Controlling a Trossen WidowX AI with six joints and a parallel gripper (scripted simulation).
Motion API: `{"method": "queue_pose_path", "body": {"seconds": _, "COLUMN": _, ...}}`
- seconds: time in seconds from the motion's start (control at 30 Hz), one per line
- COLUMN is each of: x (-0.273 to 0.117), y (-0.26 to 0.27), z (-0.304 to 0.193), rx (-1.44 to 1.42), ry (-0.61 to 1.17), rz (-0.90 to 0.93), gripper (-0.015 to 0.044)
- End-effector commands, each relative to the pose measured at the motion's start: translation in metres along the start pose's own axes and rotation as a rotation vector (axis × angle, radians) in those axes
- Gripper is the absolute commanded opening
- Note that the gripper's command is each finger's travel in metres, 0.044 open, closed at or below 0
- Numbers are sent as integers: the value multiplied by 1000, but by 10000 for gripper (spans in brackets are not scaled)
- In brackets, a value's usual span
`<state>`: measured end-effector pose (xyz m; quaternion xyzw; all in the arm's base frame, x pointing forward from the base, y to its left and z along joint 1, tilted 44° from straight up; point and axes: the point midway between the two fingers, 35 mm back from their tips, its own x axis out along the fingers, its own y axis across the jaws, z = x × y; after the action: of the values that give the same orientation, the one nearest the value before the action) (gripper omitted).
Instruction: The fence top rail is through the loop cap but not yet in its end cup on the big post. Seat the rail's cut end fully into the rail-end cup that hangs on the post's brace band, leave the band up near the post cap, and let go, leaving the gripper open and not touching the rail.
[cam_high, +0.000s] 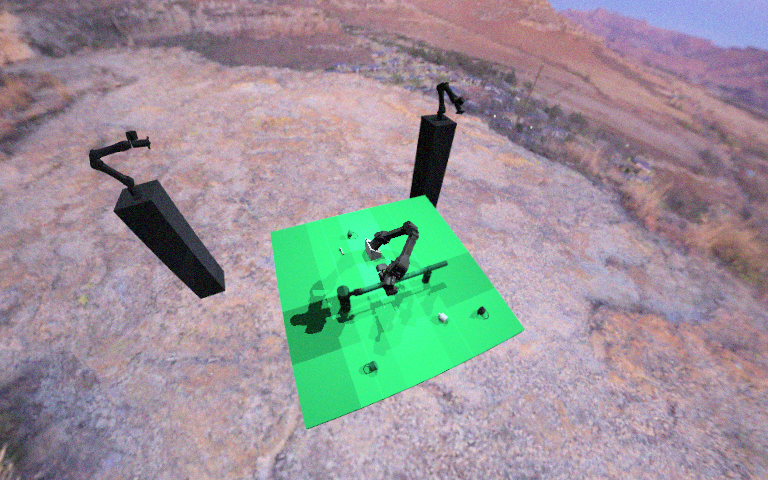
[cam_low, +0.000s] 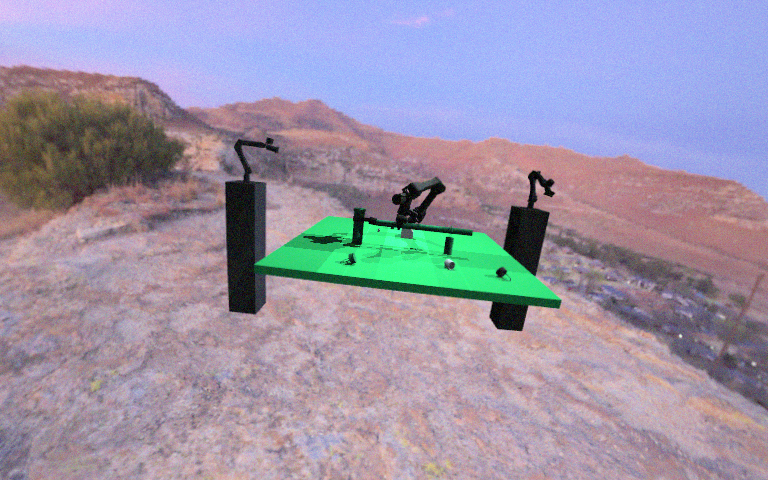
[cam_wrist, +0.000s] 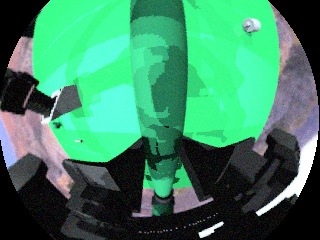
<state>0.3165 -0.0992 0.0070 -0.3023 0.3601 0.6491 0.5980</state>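
As claw grips, rail hangs level.

Three robot arms stand amid a rocky landscape, two of them on two tall black pillars, the third at one green surface. Also pictured are two upright posts, one long rail, one white cylinder and three small dark fittings with rings, captured in views from above and the side.
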Motion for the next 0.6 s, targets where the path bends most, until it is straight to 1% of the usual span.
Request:
{"method": "queue_pose_path", "body": {"seconds": 0.0, "x": 0, "y": 0, "z": 0, "rx": 0, "ry": 0, "rz": 0, "gripper": 0}}
{"method": "queue_pose_path", "body": {"seconds": 0.57, "x": -1, "y": 0, "z": -4, "rx": 0, "ry": 0, "rz": 0, "gripper": 0}}
